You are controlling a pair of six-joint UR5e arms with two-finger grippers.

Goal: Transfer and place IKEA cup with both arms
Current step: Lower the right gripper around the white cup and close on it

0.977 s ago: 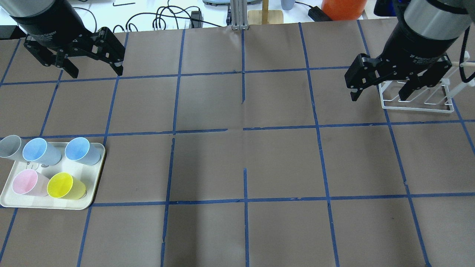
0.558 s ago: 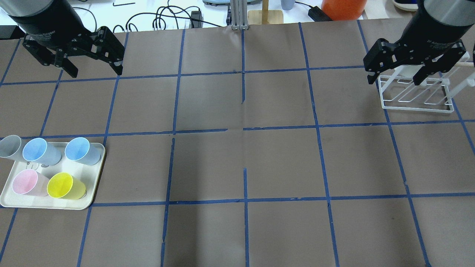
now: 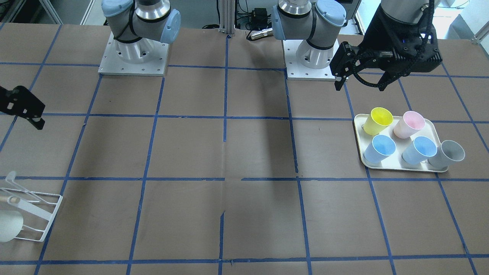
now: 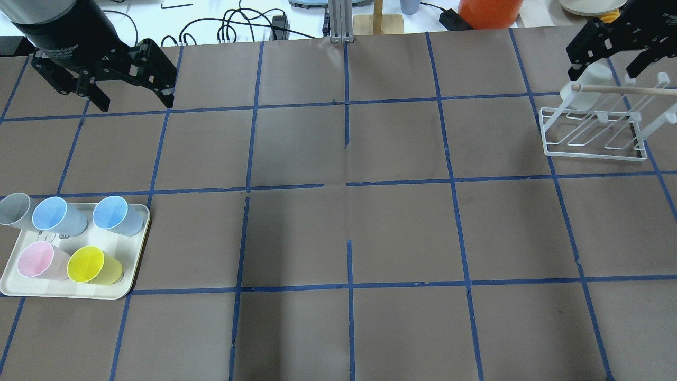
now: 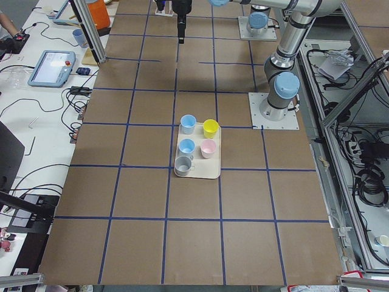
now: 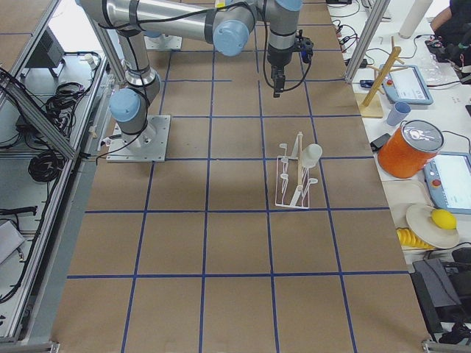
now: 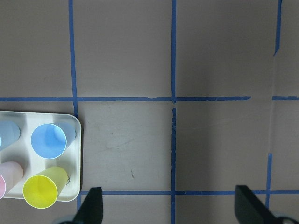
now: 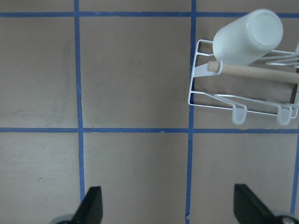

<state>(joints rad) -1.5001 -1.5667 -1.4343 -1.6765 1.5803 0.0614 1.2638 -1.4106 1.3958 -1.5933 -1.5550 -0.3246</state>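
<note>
Fingers of the right gripper (image 4: 603,62) are seen spread wide and empty at the upper right of the overhead view. The white cup (image 4: 584,94) is found just below them in that view, apart from them. It is hung bottom-up and tilted at the upper left corner of a white wire rack (image 4: 592,154), with a wooden rod (image 4: 624,90) laid across beside it. The left gripper (image 4: 136,100) is held likewise parted and empty at the upper left, over the brown table (image 4: 338,233). At the lower left a tray (image 4: 63,292) is set, on which a yellow cup (image 4: 92,264), a pink cup (image 4: 36,260) and two blue cups (image 4: 111,214) are stood, a grey cup (image 4: 13,209) at its corner.
</note>
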